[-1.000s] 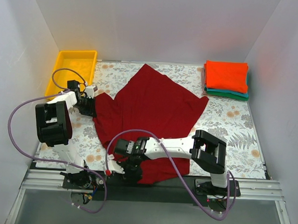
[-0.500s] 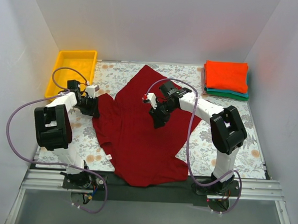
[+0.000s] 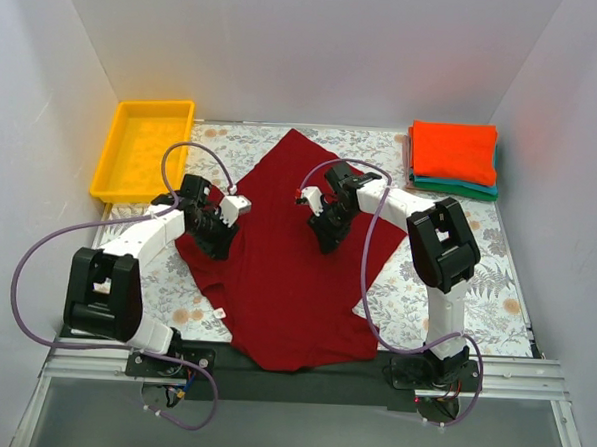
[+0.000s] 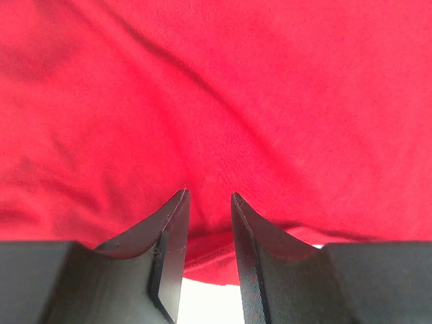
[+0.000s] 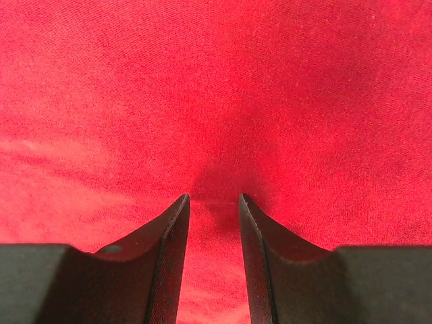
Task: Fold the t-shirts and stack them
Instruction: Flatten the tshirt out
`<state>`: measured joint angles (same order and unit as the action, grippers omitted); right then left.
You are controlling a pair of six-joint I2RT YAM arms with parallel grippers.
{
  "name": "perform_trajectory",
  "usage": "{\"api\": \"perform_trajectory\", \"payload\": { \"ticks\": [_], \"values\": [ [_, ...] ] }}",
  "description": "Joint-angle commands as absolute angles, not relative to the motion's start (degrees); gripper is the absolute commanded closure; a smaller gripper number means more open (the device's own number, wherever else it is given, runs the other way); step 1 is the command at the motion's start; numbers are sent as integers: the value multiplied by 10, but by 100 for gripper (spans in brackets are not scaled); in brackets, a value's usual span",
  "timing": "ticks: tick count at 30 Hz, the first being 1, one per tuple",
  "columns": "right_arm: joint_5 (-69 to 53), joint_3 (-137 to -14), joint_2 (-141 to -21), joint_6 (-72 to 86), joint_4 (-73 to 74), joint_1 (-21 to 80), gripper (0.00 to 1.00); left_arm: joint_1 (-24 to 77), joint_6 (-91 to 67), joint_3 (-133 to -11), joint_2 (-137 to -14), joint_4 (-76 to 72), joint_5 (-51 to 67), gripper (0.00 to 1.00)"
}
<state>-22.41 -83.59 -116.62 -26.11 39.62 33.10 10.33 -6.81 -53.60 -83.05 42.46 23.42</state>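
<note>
A dark crimson t-shirt (image 3: 285,283) lies spread out in the middle of the table. My left gripper (image 3: 218,235) sits low over the shirt's left part. In the left wrist view its jaws (image 4: 209,196) stand a little apart, with the cloth's hem beneath them and nothing pinched. My right gripper (image 3: 326,231) rests on the middle of the shirt. In the right wrist view its jaws (image 5: 214,197) are apart, their tips pressing a dimple into the crimson cloth (image 5: 270,88). A folded orange-red t-shirt (image 3: 454,151) lies on a folded teal one (image 3: 459,189) at the back right.
A yellow tray (image 3: 111,169) stands at the back left corner. A grey floral cloth (image 3: 457,262) covers the table. White walls close in the left, back and right. Purple cables loop from both arms over the shirt.
My right gripper swung from the shirt's near hem to its middle. My left gripper moved right from the left sleeve, and its jaws have opened.
</note>
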Motion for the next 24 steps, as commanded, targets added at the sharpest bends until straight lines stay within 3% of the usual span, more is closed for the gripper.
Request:
{"api": "perform_trajectory", "payload": {
  "ticks": [1, 10, 16, 24],
  "values": [
    [-172, -816, -1194, -272, 425, 324, 57, 105, -47, -517, -843, 450, 180, 70],
    [-166, -787, -1184, -281, 431, 323, 57, 97, 30, -445, -786, 532, 59, 81],
    [-162, -777, -1176, -287, 434, 323, 57, 5, 120, -452, -720, 592, 32, 84],
    [-206, -811, -1150, -283, 450, 312, 53, 1, 18, -589, -802, 580, 158, 77]
  ]
}}
